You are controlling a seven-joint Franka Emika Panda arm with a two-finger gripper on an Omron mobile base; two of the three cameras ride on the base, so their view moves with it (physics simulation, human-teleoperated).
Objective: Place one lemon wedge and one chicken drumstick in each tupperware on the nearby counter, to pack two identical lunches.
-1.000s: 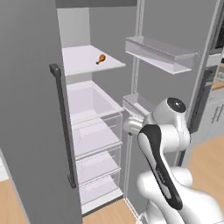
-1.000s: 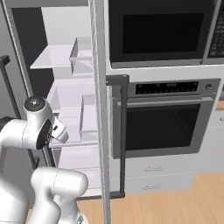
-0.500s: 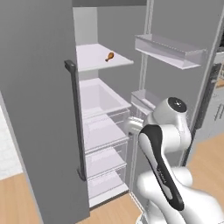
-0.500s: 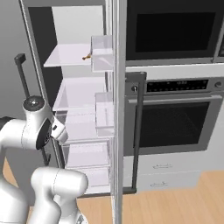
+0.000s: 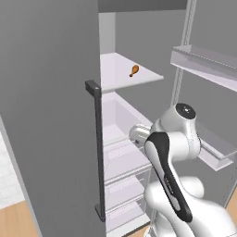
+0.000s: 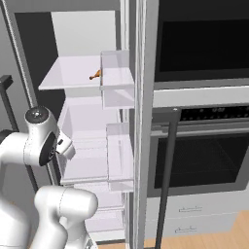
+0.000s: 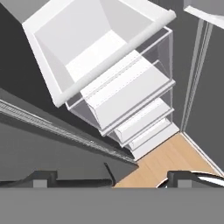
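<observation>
Closer now, both base views have swung toward the open fridge. Nearest, the tool (image 7: 112,179) hangs spread and empty over the clear drawers (image 7: 127,98). Farther up, a drumstick (image 5: 134,71) lies on the glass shelf (image 5: 115,69).

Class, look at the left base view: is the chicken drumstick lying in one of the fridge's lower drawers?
No. The chicken drumstick lies on the upper shelf, above the drawers.
</observation>
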